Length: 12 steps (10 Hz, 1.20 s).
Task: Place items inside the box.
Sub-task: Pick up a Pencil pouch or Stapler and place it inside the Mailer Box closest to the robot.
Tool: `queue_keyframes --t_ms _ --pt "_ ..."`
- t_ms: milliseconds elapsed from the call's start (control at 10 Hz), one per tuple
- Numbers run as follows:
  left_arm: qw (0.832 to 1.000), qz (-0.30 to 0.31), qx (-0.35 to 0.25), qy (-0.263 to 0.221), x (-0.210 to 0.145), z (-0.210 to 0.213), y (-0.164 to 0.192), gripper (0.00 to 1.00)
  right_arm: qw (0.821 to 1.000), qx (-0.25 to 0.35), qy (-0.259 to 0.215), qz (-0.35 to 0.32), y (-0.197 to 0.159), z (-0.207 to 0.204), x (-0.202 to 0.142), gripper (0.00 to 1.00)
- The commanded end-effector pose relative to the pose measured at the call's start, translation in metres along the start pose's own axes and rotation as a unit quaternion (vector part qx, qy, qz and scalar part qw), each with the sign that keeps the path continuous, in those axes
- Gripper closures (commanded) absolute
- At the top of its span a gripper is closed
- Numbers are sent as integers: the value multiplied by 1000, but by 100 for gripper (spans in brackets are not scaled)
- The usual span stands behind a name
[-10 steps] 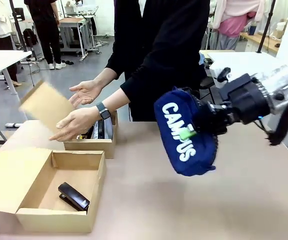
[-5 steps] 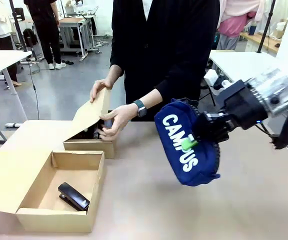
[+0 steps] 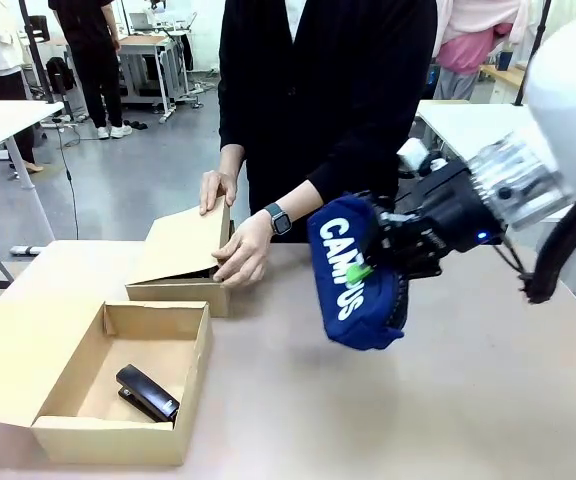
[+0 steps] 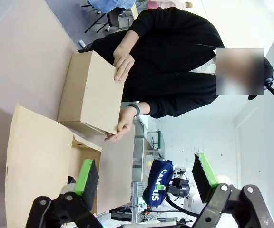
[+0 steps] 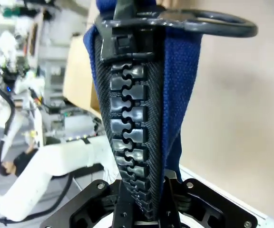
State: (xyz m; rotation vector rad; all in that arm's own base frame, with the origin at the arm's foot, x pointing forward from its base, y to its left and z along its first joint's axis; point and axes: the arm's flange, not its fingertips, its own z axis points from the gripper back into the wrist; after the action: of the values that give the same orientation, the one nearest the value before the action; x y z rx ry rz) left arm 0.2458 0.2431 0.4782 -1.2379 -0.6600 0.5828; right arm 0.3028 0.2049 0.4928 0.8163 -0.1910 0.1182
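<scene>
My right gripper point(image 3: 366, 264) is shut on the navy pencil case point(image 3: 348, 280) lettered "CAMPUS" and holds it in the air over the table's middle, right of the person's hands. The right wrist view looks straight at the case's black zipper point(image 5: 130, 118), clamped between the right gripper's point(image 5: 141, 190) jaws. The open cardboard box point(image 3: 108, 440) sits at the front left, with a black stapler point(image 3: 148, 392) lying inside. My left gripper point(image 4: 144, 167) stands open, high above the table, with nothing between its green pads point(image 4: 86, 173). Far beyond it I see the navy case point(image 4: 157, 185).
Behind the open box stands a smaller cardboard box point(image 3: 180, 262). The person presses its lid down with both hands point(image 3: 240, 250). The same small box point(image 4: 92, 92) appears from above in the left wrist view. Bare tabletop point(image 3: 368, 420) lies at the front right.
My right gripper has turned the navy case slightly, keeping it in about the same place. The person has lowered the small box's raised lid and now holds it down.
</scene>
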Motion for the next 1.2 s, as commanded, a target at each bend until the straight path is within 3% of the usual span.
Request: queue_keyframes --t_ms 0,300,1100 --pt "1000 -8 -12 -3 0 0 -1 0 1000 -6 -25 -16 -7 8 -14 94" --pt "1000 -8 -12 -3 0 0 -1 0 999 16 12 -30 -18 15 -14 94" --pt "1000 -8 -12 -3 0 0 -1 0 999 9 4 -37 -18 16 -20 94"
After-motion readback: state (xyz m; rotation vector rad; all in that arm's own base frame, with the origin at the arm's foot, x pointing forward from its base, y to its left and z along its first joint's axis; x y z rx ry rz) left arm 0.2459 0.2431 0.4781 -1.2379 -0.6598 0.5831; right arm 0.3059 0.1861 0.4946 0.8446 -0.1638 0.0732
